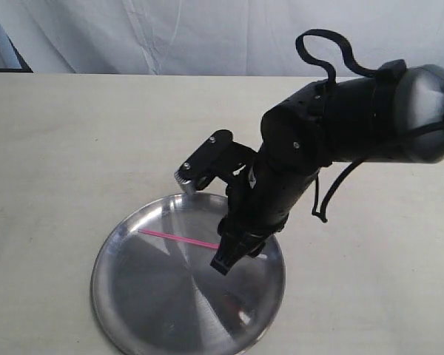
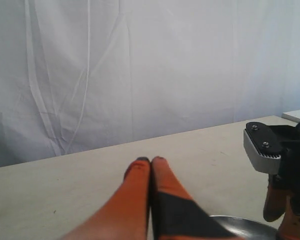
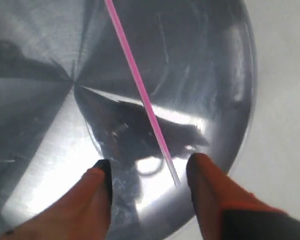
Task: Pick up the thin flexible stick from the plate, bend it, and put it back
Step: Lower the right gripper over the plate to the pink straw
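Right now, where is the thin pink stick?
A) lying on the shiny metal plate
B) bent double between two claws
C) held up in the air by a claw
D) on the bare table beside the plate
A: the thin flexible stick lies straight on the plate, and the right gripper is open with a finger on each side of the stick's pale tip, not clamped on it.

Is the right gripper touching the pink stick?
Apart. The right wrist view shows bare plate between the stick and each finger of the right gripper.
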`<state>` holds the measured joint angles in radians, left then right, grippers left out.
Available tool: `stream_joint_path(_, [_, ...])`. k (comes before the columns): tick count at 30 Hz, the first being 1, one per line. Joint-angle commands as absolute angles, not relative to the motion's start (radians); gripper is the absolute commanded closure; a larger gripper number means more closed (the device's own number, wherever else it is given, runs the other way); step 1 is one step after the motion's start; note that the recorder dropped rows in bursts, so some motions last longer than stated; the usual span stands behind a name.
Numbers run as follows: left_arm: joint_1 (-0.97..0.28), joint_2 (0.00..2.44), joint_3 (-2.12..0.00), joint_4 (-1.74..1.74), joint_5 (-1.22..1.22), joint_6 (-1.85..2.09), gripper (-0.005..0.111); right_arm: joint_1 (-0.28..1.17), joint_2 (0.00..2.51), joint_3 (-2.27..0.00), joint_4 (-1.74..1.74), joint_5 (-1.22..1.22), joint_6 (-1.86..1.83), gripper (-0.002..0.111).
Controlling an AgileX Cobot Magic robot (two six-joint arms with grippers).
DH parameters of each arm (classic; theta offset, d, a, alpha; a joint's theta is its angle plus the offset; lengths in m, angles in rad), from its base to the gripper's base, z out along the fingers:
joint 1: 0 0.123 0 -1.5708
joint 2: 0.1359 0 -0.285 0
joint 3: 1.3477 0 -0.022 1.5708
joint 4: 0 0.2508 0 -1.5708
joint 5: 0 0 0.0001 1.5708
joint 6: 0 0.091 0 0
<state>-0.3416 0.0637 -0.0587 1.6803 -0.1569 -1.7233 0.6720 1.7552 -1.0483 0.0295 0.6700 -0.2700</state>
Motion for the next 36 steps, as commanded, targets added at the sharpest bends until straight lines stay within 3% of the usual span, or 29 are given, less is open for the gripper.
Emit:
stream_joint_path(1, [-0.351, 0.058, -0.055, 1.684, -0.156, -1.724, 0.107, 0.688, 1.781, -1.054, 0.006, 0.613, -0.278, 0.069])
stream_joint_path(25, [-0.351, 0.058, -0.055, 1.682, -0.154, -1.724, 0.107, 0.688, 1.957, -1.054, 0.029, 0.582, -0.278, 0.073])
stream_joint_path(26, [-0.351, 0.058, -0.055, 1.682, -0.154, -1.724, 0.107, 0.688, 1.971, -1.054, 0.036, 0.592, -0.278, 0.078])
stream_joint_path(29, [-0.351, 0.058, -0.055, 1.682, -0.154, -1.724, 0.107, 0.688, 1.991, -1.054, 0.096, 0.61, -0.278, 0.109])
stream_joint_path(36, [-0.351, 0.058, -0.055, 1.682, -0.154, -1.724, 0.107, 0.688, 1.904, -1.054, 0.152, 0.612, -0.278, 0.109])
